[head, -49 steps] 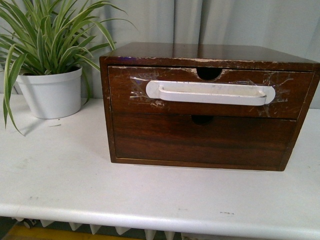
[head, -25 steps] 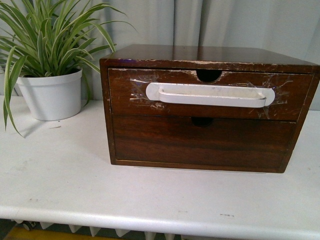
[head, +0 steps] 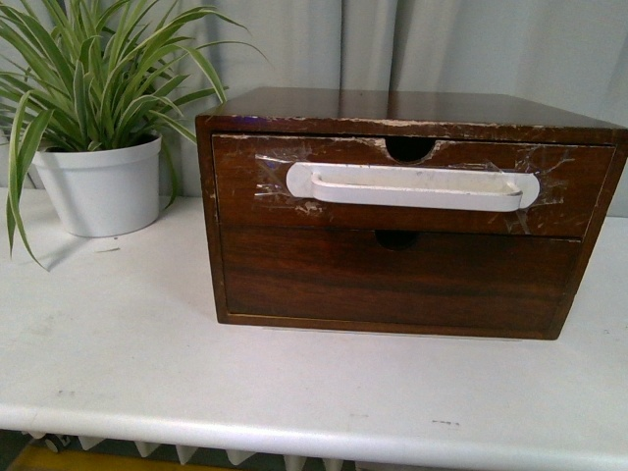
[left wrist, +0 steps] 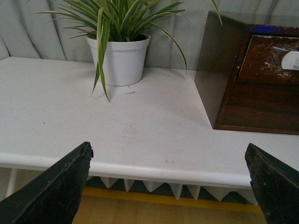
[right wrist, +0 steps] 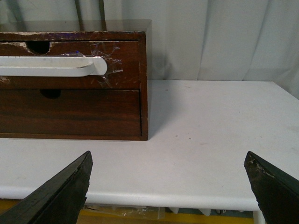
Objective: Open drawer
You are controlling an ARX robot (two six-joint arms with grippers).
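Note:
The drawer (head: 265, 186) is the upper one of a dark brown wooden chest, flush and closed, with a long white handle (head: 412, 186) taped across it, a half-round notch and a chipped top edge. The right wrist view shows the drawer (right wrist: 124, 70) and the handle's end (right wrist: 60, 66); the left wrist view shows only a corner of the drawer (left wrist: 266, 60). No arm appears in the front view. My left gripper (left wrist: 168, 154) is open, off the table's front edge, left of the chest. My right gripper (right wrist: 168, 161) is open too, before the edge, right of the chest.
A plain handleless lower drawer front (head: 392, 280) sits beneath. A potted spider plant in a white pot (head: 98, 182) stands left of the chest on the white table (head: 147, 343). Grey curtains hang behind. Bare tabletop lies right of the chest (right wrist: 215, 135).
The view shifted slightly, so the chest sits a few pixels lower than in the earliest view. The drawer stays closed.

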